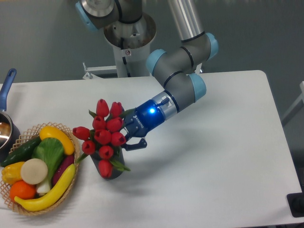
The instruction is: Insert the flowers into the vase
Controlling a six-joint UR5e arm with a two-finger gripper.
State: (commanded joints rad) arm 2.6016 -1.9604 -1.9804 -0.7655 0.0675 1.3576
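The gripper point(127, 138), black-fingered with a glowing blue ring, meets the flowers point(105, 133) from three o'clock; whether its jaws clamp the stems cannot be told. The glossy red tulip buds cluster over the short dark grey vase point(110, 172), hiding its mouth. At nine o'clock, just beside, sits a woven wicker basket point(40, 205) of produce.

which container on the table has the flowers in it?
The vase, dark grey, under the flowers beside the gripper. The wicker basket holds produce; the pot sits far left.
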